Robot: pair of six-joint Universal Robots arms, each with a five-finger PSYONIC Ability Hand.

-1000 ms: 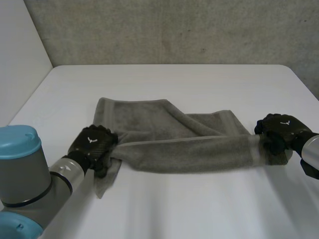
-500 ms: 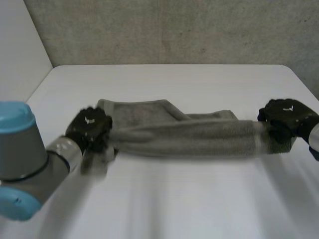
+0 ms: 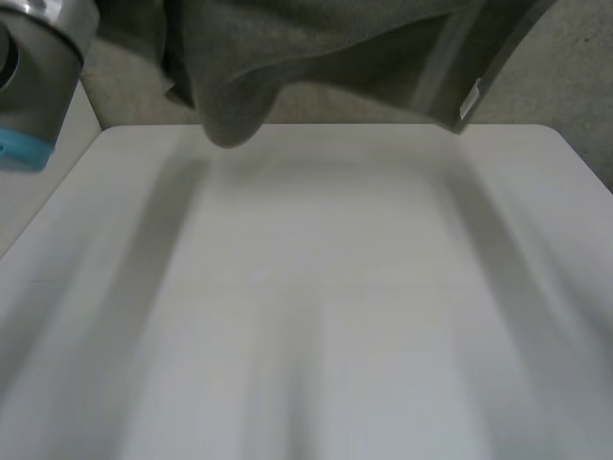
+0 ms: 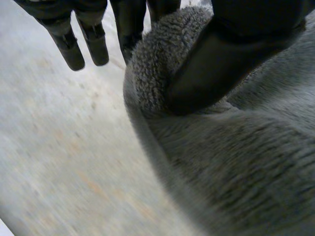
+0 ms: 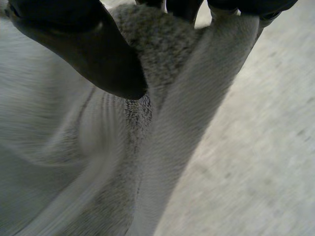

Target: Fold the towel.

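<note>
— What stands there apart from the work itself?
— A white table (image 3: 316, 307). In the head view it runs from the centre down to 6 o'clock, with its rounded far corners at 10 and 2 o'clock.
— And behind it?
— A grey, rough wall (image 3: 584, 86) beyond the far edge, from 12 round to 3 o'clock. A paler wall (image 3: 24, 196) sits at 9 o'clock, beside the table's left edge.

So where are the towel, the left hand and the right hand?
towel (image 3: 316, 38), head view, its hanging middle.
left hand (image 4: 216, 64), left wrist view, thumb pinching the towel.
right hand (image 5: 93, 49), right wrist view, thumb pinching the towel.
</note>
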